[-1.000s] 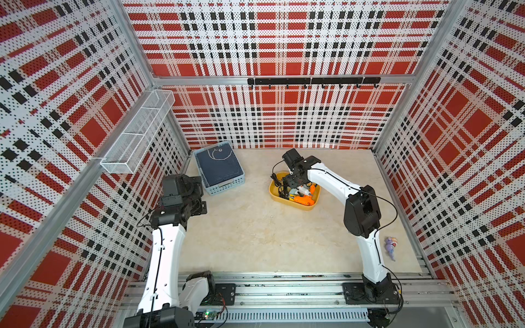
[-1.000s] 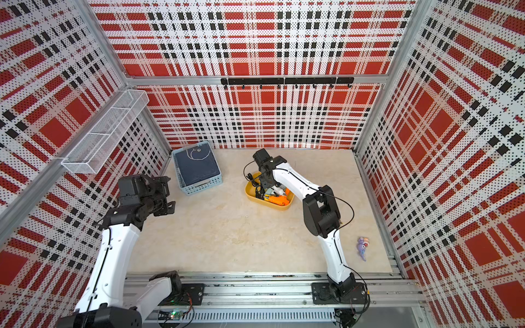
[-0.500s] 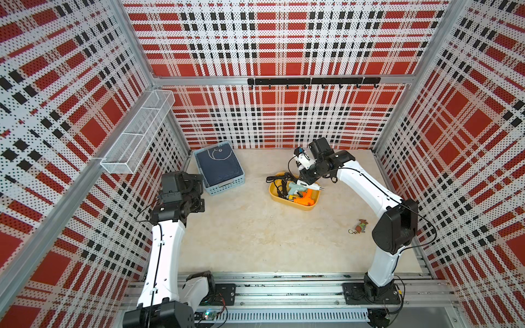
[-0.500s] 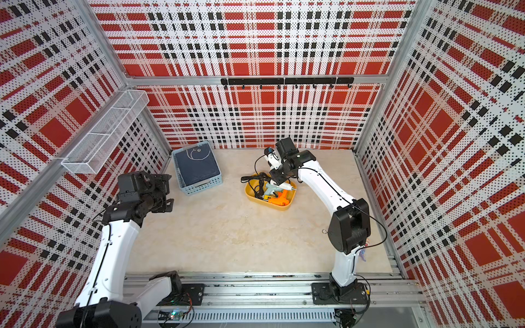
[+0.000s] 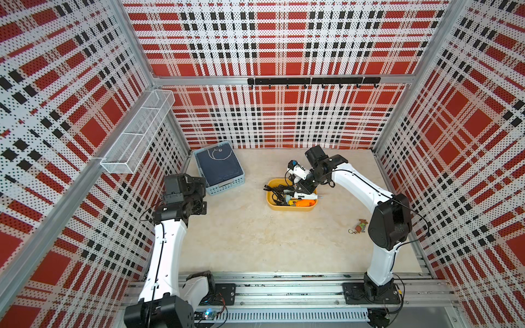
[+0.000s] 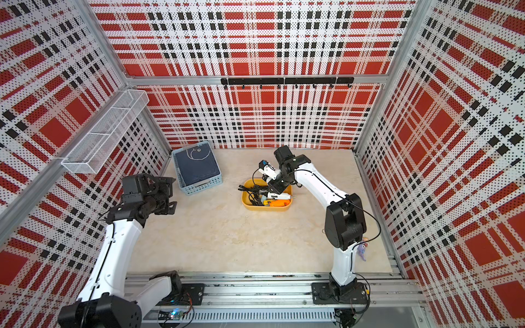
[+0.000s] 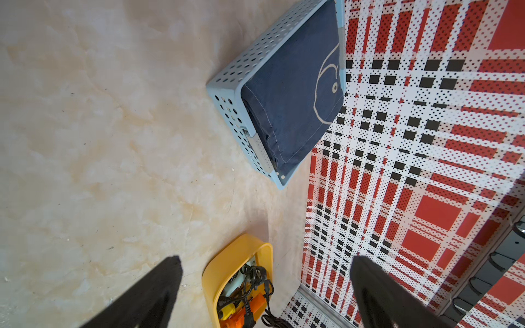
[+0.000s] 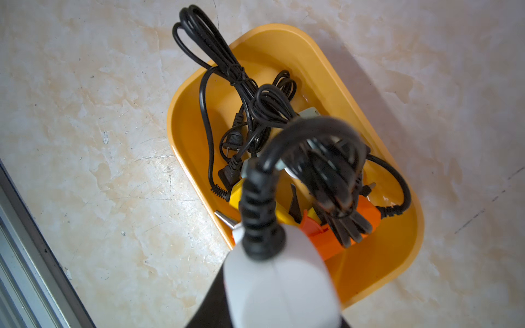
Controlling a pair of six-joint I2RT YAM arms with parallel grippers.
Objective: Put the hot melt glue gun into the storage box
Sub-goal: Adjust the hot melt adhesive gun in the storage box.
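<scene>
Right of centre in both top views, clamped tight in the right end effector: a white plastic hot melt glue gun, raised over the upper edge of the shallow yellow plastic storage box on the pale marbled worktop. Not yet inside. From the right wrist camera, points butt-first at the tub, with a bundled black power cord dangling off the handle above the contents. Already lying in the tub: a pale blue-green glue gun, an orange glue gun and tangled black cables, one loop spilling over the rim. Tub's long side running left to right in the top views, dipping slightly toward the right, directly beneath the held tool. Hardly any descent to go before letting go. Likely snag: the hanging cord catching on the pile. Far at the left of the frame, well apart from the tub: left end effector spread fully wide, holding nothing. Clearly the right arm's job.
</scene>
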